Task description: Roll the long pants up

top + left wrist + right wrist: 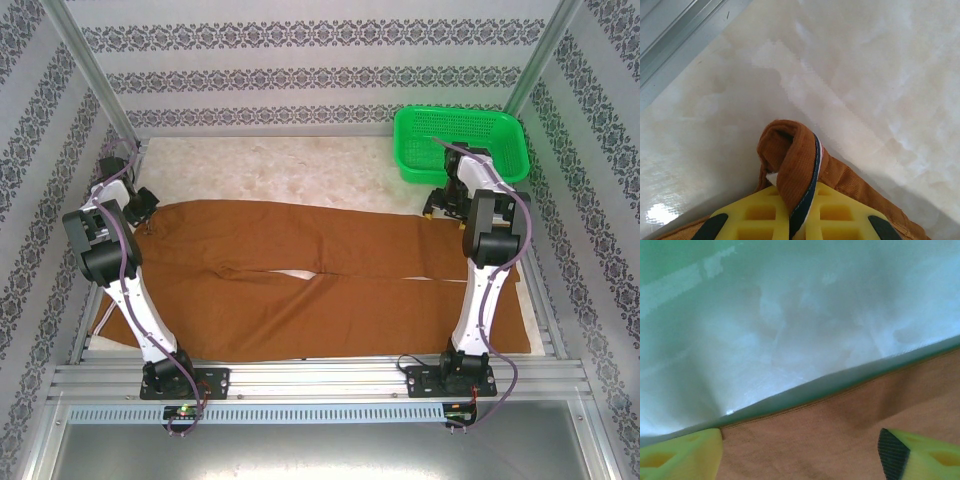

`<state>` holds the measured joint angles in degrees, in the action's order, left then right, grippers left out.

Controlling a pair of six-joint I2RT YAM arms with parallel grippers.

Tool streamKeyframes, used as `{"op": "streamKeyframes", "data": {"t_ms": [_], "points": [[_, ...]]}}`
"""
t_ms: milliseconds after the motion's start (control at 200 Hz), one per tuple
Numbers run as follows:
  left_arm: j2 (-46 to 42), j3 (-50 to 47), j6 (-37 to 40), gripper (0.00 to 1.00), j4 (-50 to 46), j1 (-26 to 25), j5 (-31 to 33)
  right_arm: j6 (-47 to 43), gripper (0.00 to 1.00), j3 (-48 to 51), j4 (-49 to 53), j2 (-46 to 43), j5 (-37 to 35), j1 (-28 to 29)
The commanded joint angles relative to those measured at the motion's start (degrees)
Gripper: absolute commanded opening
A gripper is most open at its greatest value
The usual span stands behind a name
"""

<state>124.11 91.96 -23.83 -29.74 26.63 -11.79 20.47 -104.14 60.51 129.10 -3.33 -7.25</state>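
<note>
I'm looking down on the pale desk (300, 165), and most of it is covered by the long pants (330, 270). They lie flat and run crosswise, with the waist end at the left by my left arm and the two legs stretching off to the right, a narrow gap of desk showing between them. The green basket (405, 150) sits at the far right corner, just beyond the far leg's end and clear of the cloth. My left pincer (140, 205) is down at the far left corner of the pants. In its wrist view the left pincer (799, 220) is clenched on a raised fold of rust-brown fabric with a dark and pale striped edge. My right pincer (445, 205) hangs over the far leg's end near the basket. In its wrist view the right pincer (800, 460) is released, its fingers (920, 455) wide apart above the flat cloth and its hem.
</note>
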Motion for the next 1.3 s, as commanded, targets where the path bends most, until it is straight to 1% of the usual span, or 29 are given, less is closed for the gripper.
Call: {"op": "streamKeyframes", "data": {"t_ms": [0, 75, 145, 230, 255, 285, 305, 325, 340, 365, 375, 410, 435, 555, 634, 639, 649, 654, 669, 694, 699, 709, 734, 774, 864, 939, 1099, 1269, 1299], "points": [[1.5, 0.1, 0.8, 0.0, -1.7, -0.9, -0.9, -1.4, 0.7, -0.4, 2.7, 2.4, 2.5, 0.4], [1.4, 0.5, 0.9, 0.0, -1.9, -0.8, -1.0, -2.0, 0.74, 0.4, 3.2, 2.4, 2.6, 0.8], [1.2, 0.4, 0.9, 0.0, -1.9, -0.8, -1.1, -2.5, 0.75, 0.7, 3.6, 2.3, 2.3, 1.3], [1.1, 0.2, 1.0, 0.0, -1.7, -0.8, -1.6, -2.8, 0.68, 0.7, 4.0, 2.3, 2.3, 1.4], [1.1, 0.2, 1.0, 0.0, -1.8, -0.8, -1.7, -3.0, 0.62, 0.7, 4.1, 2.4, 2.6, 1.6], [1.0, 0.2, 1.0, 0.0, -1.8, -0.8, -1.7, -3.2, 0.5, 0.4, 4.5, 2.5, 2.9, 1.5], [0.8, 0.0, 1.0, 0.0, -1.6, -0.9, -1.7, -3.2, 0.4, 0.3, 4.7, 2.6, 2.9, 1.7], [0.7, -0.1, 1.1, 0.0, -1.5, -0.9, -1.6, -3.2, 0.33, 0.2, 4.7, 2.6, 2.7, 1.8], [0.6, -0.3, 1.0, 0.0, -1.5, -0.9, -1.6, -3.4, 0.3, 0.2, 4.7, 2.6, 2.6, 1.9], [0.5, -0.2, 1.1, 0.0, -1.5, -0.9, -1.6, -3.6, 0.29, 0.0, 5.0, 2.8, 2.8, 1.9], [0.5, -0.2, 1.1, 0.0, -1.5, -0.8, -1.6, -3.7, 0.27, -0.1, 5.1, 2.9, 3.0, 1.9], [0.4, -0.3, 1.2, 0.0, -1.6, -0.8, -1.7, -3.7, 0.09, -0.4, 5.5, 3.1, 3.2, 1.9], [0.4, -0.3, 1.2, 0.0, -1.6, -0.8, -1.7, -3.7, 0.0, -0.5, 5.5, 3.1, 3.2, 1.9], [0.6, -0.2, 1.2, 0.0, -1.5, -0.8, -2.3, -2.8, 0.0, -0.1, 5.0, 2.7, 2.4, 1.8], [0.8, 0.1, 1.2, 0.0, -1.7, -0.8, -2.4, -0.7, 0.0, 2.9, 2.8, -0.2, 0.1, 0.9], [0.8, 0.1, 1.2, 0.0, -1.7, -0.8, -2.4, -0.5, 0.01, 3.1, 2.7, -0.4, 0.0, 0.7], [0.9, 0.2, 1.2, 0.0, -1.8, -0.8, -2.4, -0.2, 0.08, 3.6, 2.4, -0.8, -0.2, 0.5], [0.8, 0.3, 1.2, 0.0, -1.8, -0.8, -2.4, -0.2, 0.08, 3.6, 2.4, -0.8, -0.2, 0.5], [0.8, 0.4, 1.2, 0.0, -2.0, -0.8, -2.3, 0.1, 0.27, 4.3, 2.2, -1.6, -0.4, 0.0], [0.8, 0.5, 1.3, 0.0, -2.1, -0.8, -2.2, 0.5, 0.51, 5.6, 1.4, -3.2, -0.6, -1.0], [0.8, 0.6, 1.3, 0.0, -2.1, -0.9, -2.1, 0.5, 0.51, 5.6, 1.4, -3.2, -0.6, -1.0], [0.7, 0.5, 1.3, 0.0, -2.1, -0.8, -2.0, 0.6, 0.56, 6.3, 1.0, -3.8, -0.8, -1.4], [0.8, 0.5, 1.4, 0.0, -2.0, -0.8, -2.0, 0.8, 0.66, 7.8, 0.1, -5.4, -1.4, -2.3], [0.8, 0.7, 1.4, 0.0, -2.1, -0.9, -2.1, 1.4, 0.76, 9.9, -1.3, -8.1, -2.7, -4.2], [1.2, 1.0, 1.4, 0.0, -1.7, -0.8, -2.6, 1.9, 0.78, 13.4, -4.2, -12.9, -2.4, -9.1], [2.0, 1.6, 1.0, 0.0, -1.7, -0.8, -3.8, 1.5, 0.78, 14.3, -5.0, -14.4, -1.7, -13.0], [2.0, 0.7, 0.9, 0.0, -0.8, -1.0, -4.2, 0.9, 0.79, 14.3, -6.5, -12.2, 0.3, -19.7], [1.6, 0.8, 1.2, 0.0, -1.0, -1.4, -3.9, 1.5, 0.81, 12.2, -8.3, -6.8, 3.0, -23.6], [1.5, 0.7, 1.2, 0.0, -1.0, -1.6, -3.6, 1.6, 0.83, 12.2, -8.9, -6.3, 3.3, -23.8]]}}
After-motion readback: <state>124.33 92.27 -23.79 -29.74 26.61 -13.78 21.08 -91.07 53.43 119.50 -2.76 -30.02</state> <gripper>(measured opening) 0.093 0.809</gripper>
